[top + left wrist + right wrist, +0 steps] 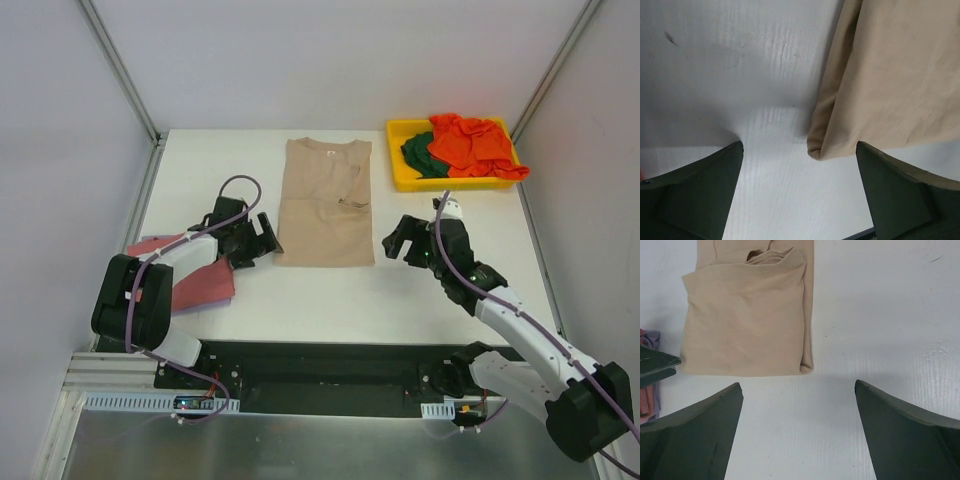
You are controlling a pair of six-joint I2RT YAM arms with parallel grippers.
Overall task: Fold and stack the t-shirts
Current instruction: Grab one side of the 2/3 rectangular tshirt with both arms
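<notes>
One dusty-red t-shirt (205, 286) lies partly under left arm (172, 256).

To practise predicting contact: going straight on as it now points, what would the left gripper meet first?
The left gripper would likely meet the near left corner of the tan t-shirt, ahead between its open jaws; depth is unclear, so the table could come first.
</notes>
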